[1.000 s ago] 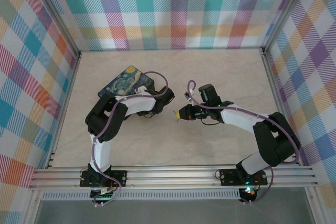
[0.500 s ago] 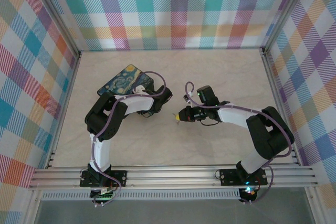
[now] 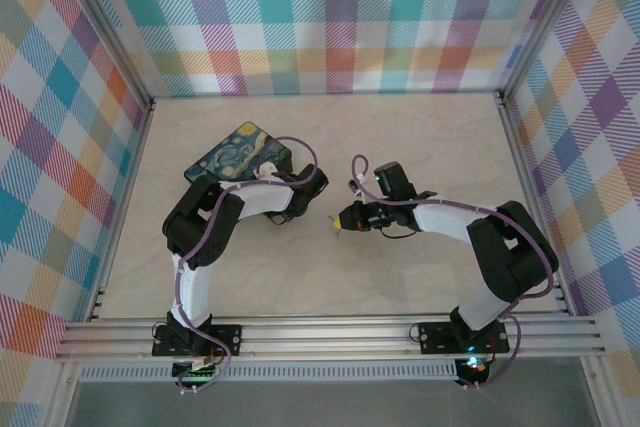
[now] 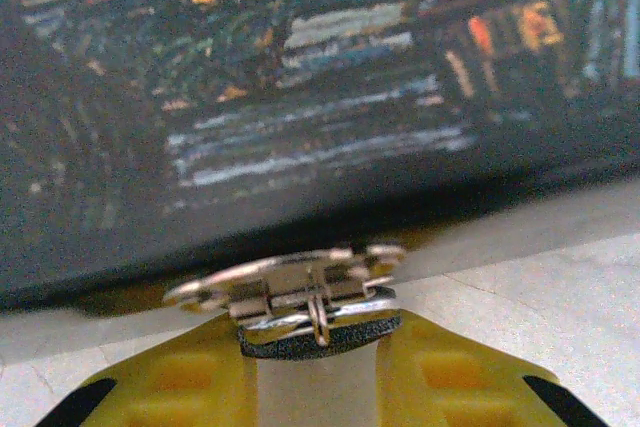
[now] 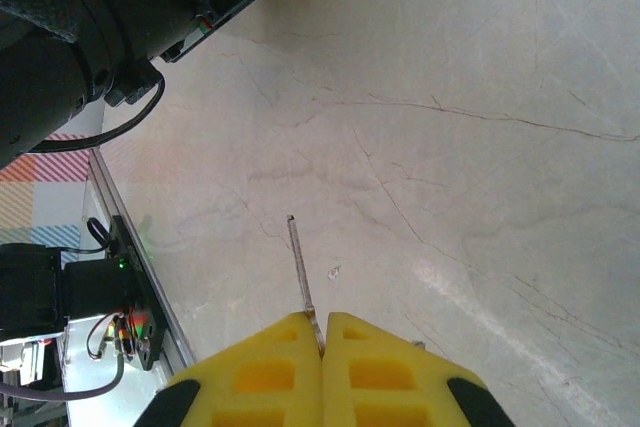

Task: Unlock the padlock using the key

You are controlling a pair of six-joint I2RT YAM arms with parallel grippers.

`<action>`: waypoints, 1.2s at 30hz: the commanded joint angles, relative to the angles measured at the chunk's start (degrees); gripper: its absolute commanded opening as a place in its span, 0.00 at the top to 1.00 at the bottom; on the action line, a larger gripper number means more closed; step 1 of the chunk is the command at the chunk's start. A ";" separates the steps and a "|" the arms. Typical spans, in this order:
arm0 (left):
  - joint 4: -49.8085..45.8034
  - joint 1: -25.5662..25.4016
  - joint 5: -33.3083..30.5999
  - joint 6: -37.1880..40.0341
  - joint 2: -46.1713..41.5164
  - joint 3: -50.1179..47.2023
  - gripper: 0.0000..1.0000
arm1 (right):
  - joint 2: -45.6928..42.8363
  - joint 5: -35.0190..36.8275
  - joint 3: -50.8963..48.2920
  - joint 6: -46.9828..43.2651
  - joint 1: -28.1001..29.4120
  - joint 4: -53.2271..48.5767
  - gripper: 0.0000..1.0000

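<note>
- far left, the box point(image 3: 240, 154) printed with a night sky lies flat on the table point(image 3: 430, 147), toward the back left corner. it only matters here because it sits close behind the work.
- just right of it, the left gripper point(image 4: 318, 352) has its yellow fingers clamped on the padlock point(image 4: 300, 285). the small silver-and-dark lock is held at the very fingertips, low over the table and right in front of the box's dark side. i read this as holding the lock steady so the key has a fixed target.
- i cannot tell from the wrist view which way the keyhole faces.
- at centre, a short bare stretch of table separates the two grippers, so the key and lock are near but apart.
- right of that gap, the right gripper point(image 5: 322, 332) has its fingers pressed together on the key point(image 5: 300, 272). the thin blade sticks out ahead of the tips, aimed toward the left arm point(image 5: 70, 37). i judge it is gripped by the head so the blade is free to enter the lock.
- the box hems the lock in at the back, so i would bring the key in from the right over open table. wide bare surface lies to the right and rear, with the plaid walls point(image 3: 570, 97) and the near metal rail point(image 3: 330, 337) well apart from both grippers.
</note>
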 commanded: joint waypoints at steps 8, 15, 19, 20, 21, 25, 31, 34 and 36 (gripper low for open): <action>-0.67 0.44 -2.09 2.84 -2.17 -3.24 0.91 | -0.69 -1.52 1.45 -1.29 -0.45 -0.27 1.00; -2.52 -0.52 5.05 5.04 -6.98 -3.33 0.92 | -1.22 -1.79 1.16 -0.88 -0.45 -0.31 1.00; -3.92 -0.53 8.94 9.24 -11.16 -3.77 0.93 | -3.33 -1.48 0.66 -1.16 -0.44 -1.34 1.00; -4.56 -0.53 10.01 10.24 -12.49 -3.77 0.93 | -4.03 -1.37 0.41 -1.26 -0.44 -1.57 1.00; -4.92 -0.49 11.28 11.10 -13.49 -3.77 0.93 | -4.41 -1.27 0.28 -1.46 -0.44 -1.86 1.00; -7.18 -0.54 17.37 15.19 -16.83 -2.87 0.94 | -6.01 -1.35 -0.19 -1.50 -0.36 -2.37 1.00; -11.99 -0.54 26.72 18.56 -20.24 -0.64 0.95 | -7.76 -2.31 -0.51 -0.63 0.45 -2.50 1.00; -13.87 -0.48 31.28 19.55 -21.73 0.30 0.95 | -8.46 -2.90 -0.46 1.16 2.26 -0.90 1.00; -14.75 -0.40 33.90 20.30 -22.74 0.83 0.95 | -8.38 -3.22 -0.16 2.42 3.98 0.40 1.00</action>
